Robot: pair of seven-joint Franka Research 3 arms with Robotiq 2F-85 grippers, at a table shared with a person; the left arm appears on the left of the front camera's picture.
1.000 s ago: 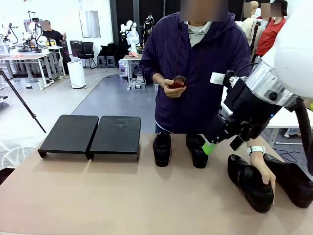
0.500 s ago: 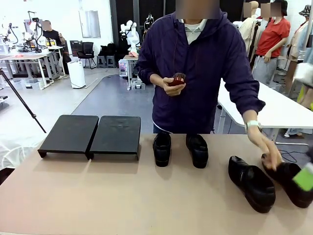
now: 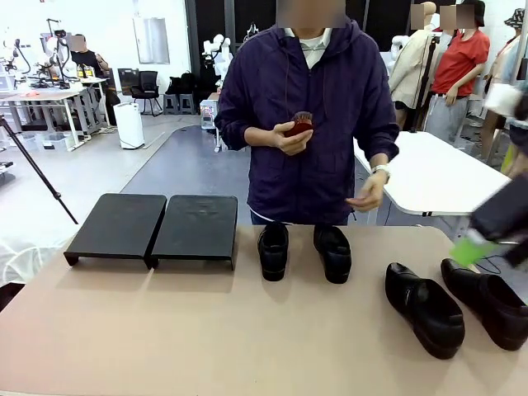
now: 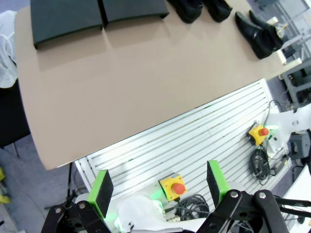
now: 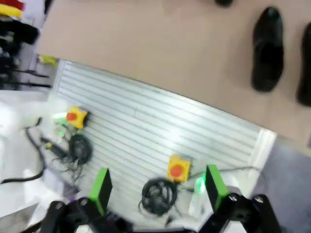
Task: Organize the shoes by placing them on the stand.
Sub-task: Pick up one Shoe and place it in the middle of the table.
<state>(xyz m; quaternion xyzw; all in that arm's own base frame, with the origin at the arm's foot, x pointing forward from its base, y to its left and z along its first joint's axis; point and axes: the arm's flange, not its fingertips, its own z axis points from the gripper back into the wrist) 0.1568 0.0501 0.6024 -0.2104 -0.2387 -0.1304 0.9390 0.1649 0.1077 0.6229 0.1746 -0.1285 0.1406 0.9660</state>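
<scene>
Four black leather slip-on shoes [image 3: 273, 250] sit on the tan tabletop [image 3: 165, 330]. One pair stands side by side at the far middle, and two more lie apart near the right edge. The stand [image 3: 195, 224], two low flat black platforms set edge to edge at far left, holds no shoe yet.

The person's hand [image 3: 365, 194], which rested on a right-hand shoe a moment ago, has lifted away. The other hand holds a small reddish-brown brush [image 3: 301, 125].

The right gripper [image 5: 158, 187] has swung back from the middle pair, with its jaws spread and nothing in them. The left gripper [image 4: 159, 187] is likewise spread and hangs back from the table. The shoes look freshly laid out, so sorting probably hasn't begun.
</scene>
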